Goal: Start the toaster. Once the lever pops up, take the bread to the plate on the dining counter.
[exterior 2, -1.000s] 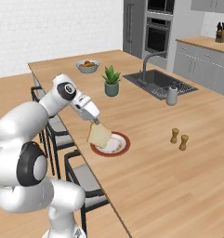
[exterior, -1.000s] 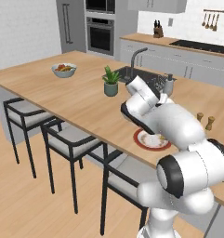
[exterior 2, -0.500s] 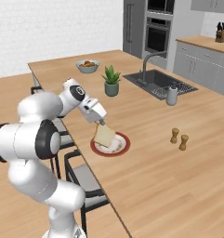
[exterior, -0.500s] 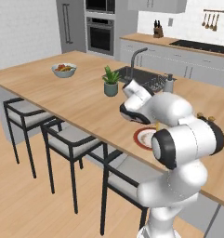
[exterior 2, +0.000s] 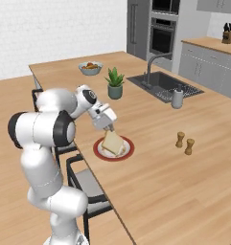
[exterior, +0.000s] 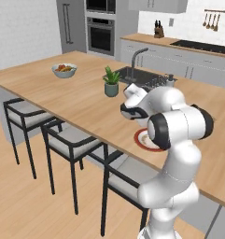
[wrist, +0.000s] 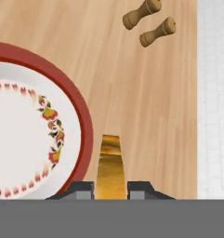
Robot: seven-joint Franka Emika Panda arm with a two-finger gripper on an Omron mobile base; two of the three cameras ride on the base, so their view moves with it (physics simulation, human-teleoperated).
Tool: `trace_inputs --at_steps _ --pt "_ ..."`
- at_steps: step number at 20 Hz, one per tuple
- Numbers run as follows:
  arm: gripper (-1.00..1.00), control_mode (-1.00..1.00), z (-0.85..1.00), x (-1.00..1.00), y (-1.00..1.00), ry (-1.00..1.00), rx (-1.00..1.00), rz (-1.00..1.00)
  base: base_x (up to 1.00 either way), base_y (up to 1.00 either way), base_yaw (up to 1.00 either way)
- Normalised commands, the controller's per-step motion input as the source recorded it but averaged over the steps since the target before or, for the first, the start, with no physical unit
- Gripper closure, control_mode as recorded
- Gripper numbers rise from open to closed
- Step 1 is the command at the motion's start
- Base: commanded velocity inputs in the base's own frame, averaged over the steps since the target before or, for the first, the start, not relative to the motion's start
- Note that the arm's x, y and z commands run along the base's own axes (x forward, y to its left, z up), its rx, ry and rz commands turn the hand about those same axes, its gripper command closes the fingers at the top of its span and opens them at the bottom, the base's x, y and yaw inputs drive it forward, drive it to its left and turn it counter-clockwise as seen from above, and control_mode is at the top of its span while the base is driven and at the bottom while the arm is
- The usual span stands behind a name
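Simulated kitchen, long light-wood dining counter (exterior 2: pixel 193 186) with stools along its near side. The bread (exterior 2: pixel 112 142) stands tilted over the plate (exterior 2: pixel 98 146), its lower edge in the air, off to the side of the plate's pale centre. The gripper (exterior 2: pixel 107 127) pinches the bread's top edge, fingers pressed on the slice. In the hand view the bread (wrist: pixel 109 165) is edge-on between the fingertips, the red-rimmed plate (wrist: pixel 85 135) to its left. Two wooden shakers (exterior 2: pixel 184 142) sit right of the plate, close together. Farther off: potted plant (exterior 2: pixel 115 83), fruit bowl (exterior 2: pixel 90 68), sink (exterior 2: pixel 164 84).
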Motion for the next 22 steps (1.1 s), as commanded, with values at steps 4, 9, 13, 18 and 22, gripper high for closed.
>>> trace_inputs --at_steps 4,9,13,18,22 --pt "1.00 -1.00 -0.21 0.42 0.00 0.13 0.00 0.00 0.00 0.00 0.00" --pt "1.00 -1.00 -0.46 0.37 -0.01 0.01 0.00 0.00 0.00 0.00 0.00" --pt "1.00 -1.00 -0.57 0.36 -0.01 0.00 0.00 0.00 0.00 0.00 0.00" --pt "1.00 -1.00 -0.46 0.21 0.00 -0.06 0.00 0.00 0.00 0.00 0.00" --pt "-1.00 -1.00 -0.03 0.00 0.12 -0.24 0.00 0.00 0.00 0.00 0.00"
